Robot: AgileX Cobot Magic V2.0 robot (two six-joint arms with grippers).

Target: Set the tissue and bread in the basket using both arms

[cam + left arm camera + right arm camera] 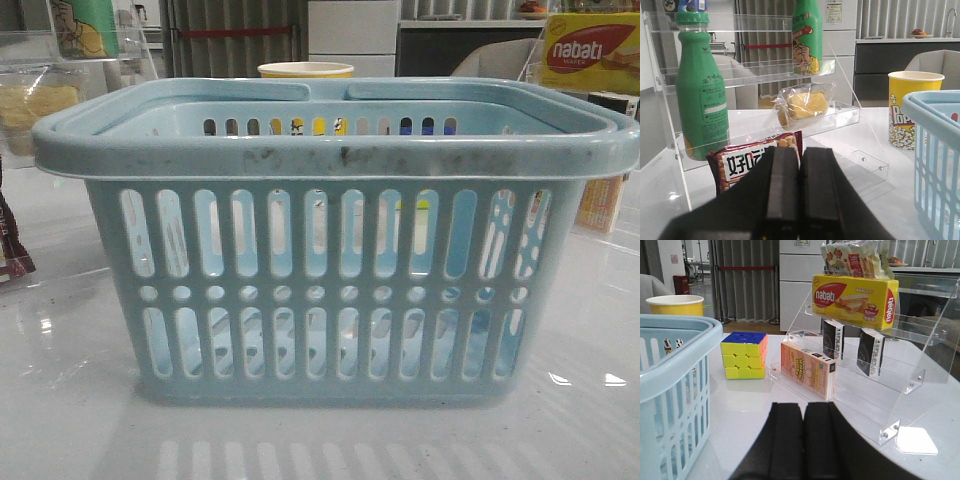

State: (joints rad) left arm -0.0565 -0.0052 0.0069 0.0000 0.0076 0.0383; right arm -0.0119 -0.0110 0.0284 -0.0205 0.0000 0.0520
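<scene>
Left fingers: pressed together, holding nothing; bread on a clear shelf just beyond them, basket off to one side. Right fingers: pressed together, holding nothing; two dark tissue packets upright on a shelf beyond, basket alongside on the surface.

Bright overhead light; glare on glossy table; sharp focus.

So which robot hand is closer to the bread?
Left. The left hand faces the bread on its shelf; the right hand faces the other shelf, beyond the basket.
</scene>
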